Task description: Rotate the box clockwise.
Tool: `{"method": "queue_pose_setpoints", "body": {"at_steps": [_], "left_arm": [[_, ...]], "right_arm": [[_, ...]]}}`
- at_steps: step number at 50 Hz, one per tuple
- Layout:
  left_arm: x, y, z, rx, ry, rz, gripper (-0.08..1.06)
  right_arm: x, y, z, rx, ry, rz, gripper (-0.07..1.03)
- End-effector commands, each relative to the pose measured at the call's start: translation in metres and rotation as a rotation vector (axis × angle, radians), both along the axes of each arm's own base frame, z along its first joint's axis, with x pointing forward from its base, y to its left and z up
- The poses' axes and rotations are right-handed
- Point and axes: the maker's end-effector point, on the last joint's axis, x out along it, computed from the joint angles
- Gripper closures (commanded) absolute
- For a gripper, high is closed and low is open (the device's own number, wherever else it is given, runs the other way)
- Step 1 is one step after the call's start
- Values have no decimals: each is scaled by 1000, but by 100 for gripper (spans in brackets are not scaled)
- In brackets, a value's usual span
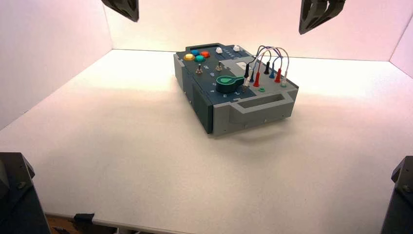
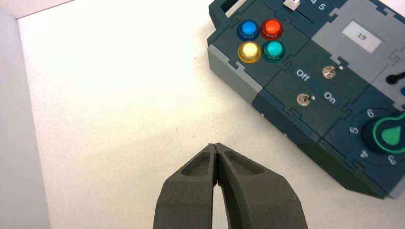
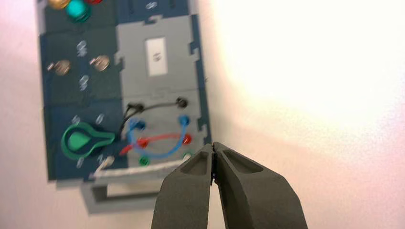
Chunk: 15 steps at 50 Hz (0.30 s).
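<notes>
The left hand point(image 2: 216, 145) is hanging above bare bench point(image 1: 122, 136) left of the box point(image 1: 234, 90), fingers pressed together, gripping nothing. The box is sitting skewed mid-bench. The right hand point(image 3: 213, 144), equally closed and empty, is hovering by the wired end; pushing opposite ends together should turn it cleanly.

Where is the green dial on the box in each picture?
High view: the green dial sits on the box's dark top, toward the near end handle, beside the wires.
Left wrist view: the dial shows at the picture's edge, partly cut off, ringed by numbers.
Right wrist view: the dial lies next to the wires.
Shared landmark: the teal button.
</notes>
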Motion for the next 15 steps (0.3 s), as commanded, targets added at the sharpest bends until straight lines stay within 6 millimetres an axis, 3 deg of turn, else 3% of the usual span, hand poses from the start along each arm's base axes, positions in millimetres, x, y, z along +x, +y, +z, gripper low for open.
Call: {"method": "queue_pose_setpoints", "body": {"at_steps": [1, 15], "left_arm": [[-5, 2, 17, -20, -40, 6, 101], [-20, 8, 9, -27, -28, 20, 101]], "right_arm": [[-4, -1, 14, 9, -48, 8, 98], [-14, -3, 25, 35, -119, 6, 98]]}}
